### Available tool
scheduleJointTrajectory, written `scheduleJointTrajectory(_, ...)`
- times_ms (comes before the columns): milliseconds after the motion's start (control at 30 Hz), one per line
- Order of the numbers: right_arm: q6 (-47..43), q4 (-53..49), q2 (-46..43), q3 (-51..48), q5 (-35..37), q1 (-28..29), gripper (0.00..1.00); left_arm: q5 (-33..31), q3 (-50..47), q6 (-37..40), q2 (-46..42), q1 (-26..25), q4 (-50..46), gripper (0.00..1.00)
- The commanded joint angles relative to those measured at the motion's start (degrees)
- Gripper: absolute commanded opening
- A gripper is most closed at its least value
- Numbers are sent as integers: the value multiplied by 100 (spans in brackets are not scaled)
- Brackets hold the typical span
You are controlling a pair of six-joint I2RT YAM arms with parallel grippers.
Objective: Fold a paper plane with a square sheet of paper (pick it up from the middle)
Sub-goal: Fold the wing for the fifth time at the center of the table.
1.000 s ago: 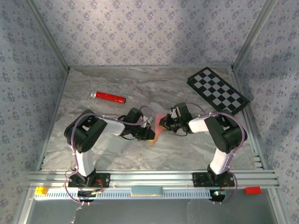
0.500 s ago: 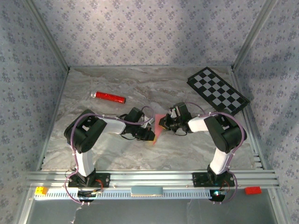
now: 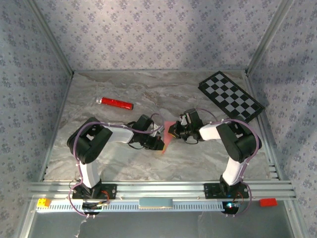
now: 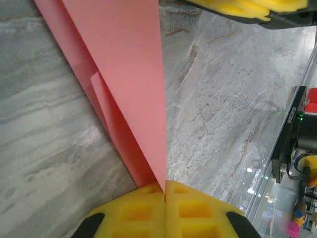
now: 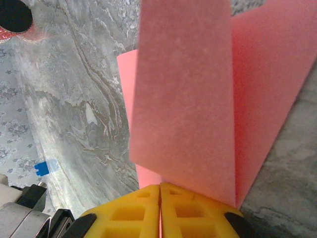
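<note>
The square sheet of paper (image 3: 168, 135) is pink, creased into a narrow folded shape, and held at the marble table between both grippers. My left gripper (image 3: 159, 143) grips its near end; in the left wrist view the yellow pads (image 4: 143, 208) are pressed together on the paper's (image 4: 129, 74) tapering edge, left gripper (image 4: 165, 184) shut. My right gripper (image 3: 175, 131) holds the far end. In the right wrist view the folded paper (image 5: 183, 84) rises from between the closed jaws of the right gripper (image 5: 160, 187). The right gripper's yellow fingers (image 4: 247, 7) show at the top of the left wrist view.
A red cylinder (image 3: 115, 103) lies at the left back of the table, its end visible (image 5: 15, 20) in the right wrist view. A black-and-white checkerboard (image 3: 230, 95) lies at the back right. Patterned walls and metal rails (image 3: 158, 191) enclose the table.
The left arm's elbow has shifted slightly left. Both grippers stay shut on the pink paper, which has hardly moved.
</note>
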Motion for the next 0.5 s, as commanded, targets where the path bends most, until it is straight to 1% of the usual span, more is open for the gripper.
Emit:
scheduleJointTrajectory(0,-122,-764,374,-149,665,22,10,118,-271,91,-75,-121,-937,5)
scheduleJointTrajectory(167,-123,-763,396,-130,645,16,10,-3,-436,-71,-327,-116,-785,11)
scheduleJointTrajectory(267,-133,-755,396,-142,647,14,10,-265,-554,-271,-632,-118,-666,18)
scheduleJointTrajectory(300,-126,-738,396,-151,647,21,10,-367,-579,-334,-776,-117,-652,22)
scheduleJointTrajectory(467,-95,-674,407,-183,658,25,10,-678,-686,-651,-1450,-74,-452,29)
